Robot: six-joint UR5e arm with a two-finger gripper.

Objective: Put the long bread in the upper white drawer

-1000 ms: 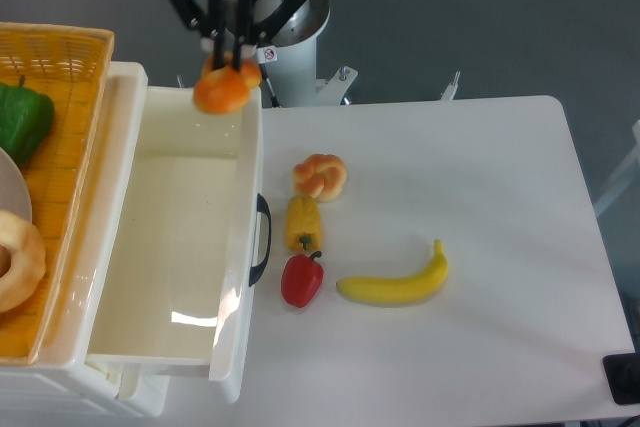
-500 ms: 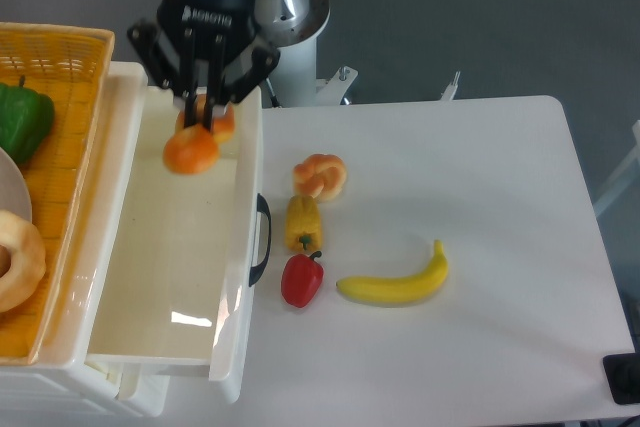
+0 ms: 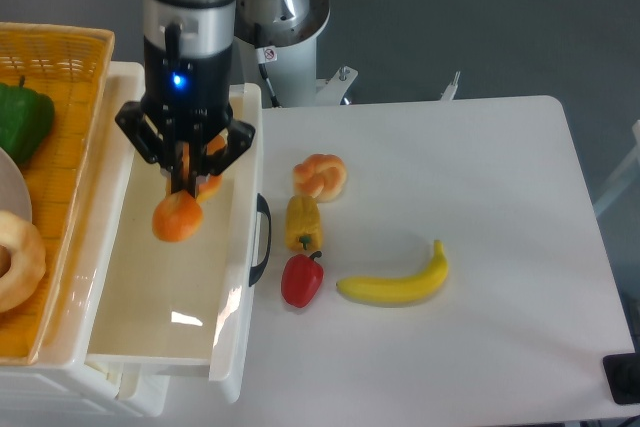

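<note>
White table [image 3: 480, 177] fills the right of the view, with a dark grey floor behind it. At the left, the drawer [image 3: 240, 277] stands pulled open, its dark curved handle [image 3: 262, 239] facing the table. The tool [image 3: 187, 183] hangs above the drawer's opening, pointing down, its fingers clamped on the bread [image 3: 178, 215], which shows end-on as an orange ball above the drawer floor, not touching it as far as can be told. A woven basket [image 3: 60, 57] sits just left of the drawer, holding a green pepper [image 3: 22, 122]. On the table near the handle lie a knotted bun [image 3: 320, 176], a yellow pepper [image 3: 304, 223], a red pepper [image 3: 302, 279] and a banana [image 3: 395, 283].
</note>
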